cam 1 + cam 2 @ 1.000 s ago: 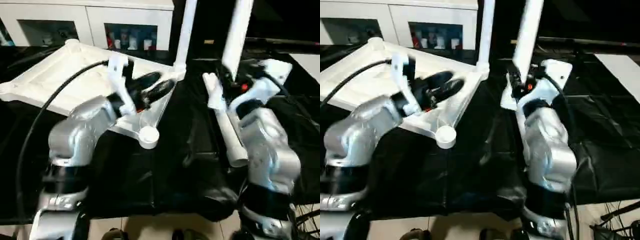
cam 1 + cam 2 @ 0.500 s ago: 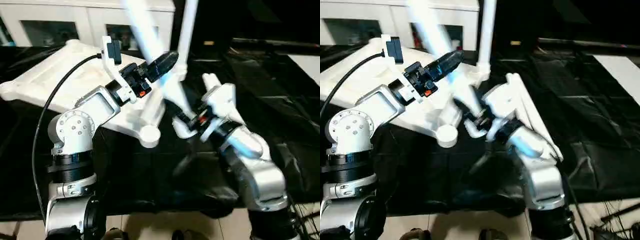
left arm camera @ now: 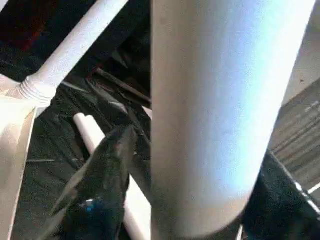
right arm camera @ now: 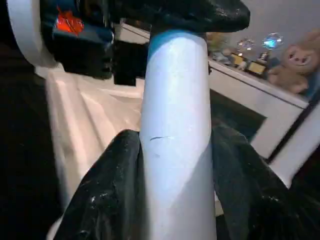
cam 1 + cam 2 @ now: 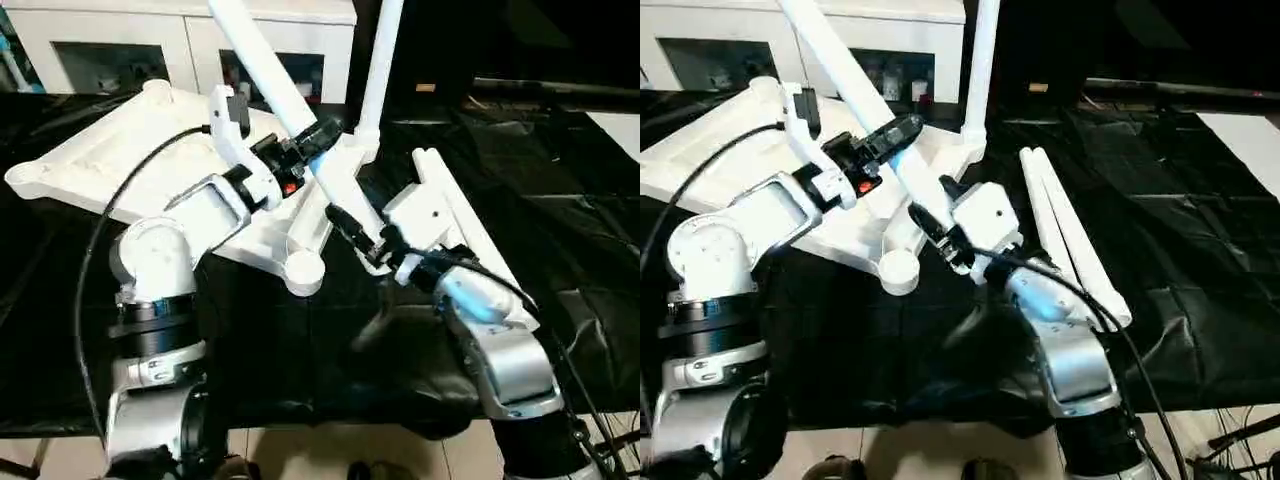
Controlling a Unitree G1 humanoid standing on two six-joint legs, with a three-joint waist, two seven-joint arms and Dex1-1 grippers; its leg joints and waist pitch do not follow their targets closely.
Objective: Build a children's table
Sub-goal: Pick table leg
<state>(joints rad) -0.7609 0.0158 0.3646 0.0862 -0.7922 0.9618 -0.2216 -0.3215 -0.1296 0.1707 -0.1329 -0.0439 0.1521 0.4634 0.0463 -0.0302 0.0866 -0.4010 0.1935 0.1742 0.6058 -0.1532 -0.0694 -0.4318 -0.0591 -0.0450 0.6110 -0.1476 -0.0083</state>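
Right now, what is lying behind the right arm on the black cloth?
Two loose white legs lie side by side on the black cloth. The right arm covers part of the nearer leg.

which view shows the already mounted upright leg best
The left eye view: the mounted leg stands in the table top's far corner socket. The right eye view shows the same. The left wrist view catches its threaded base; the right wrist view gives no clear look.
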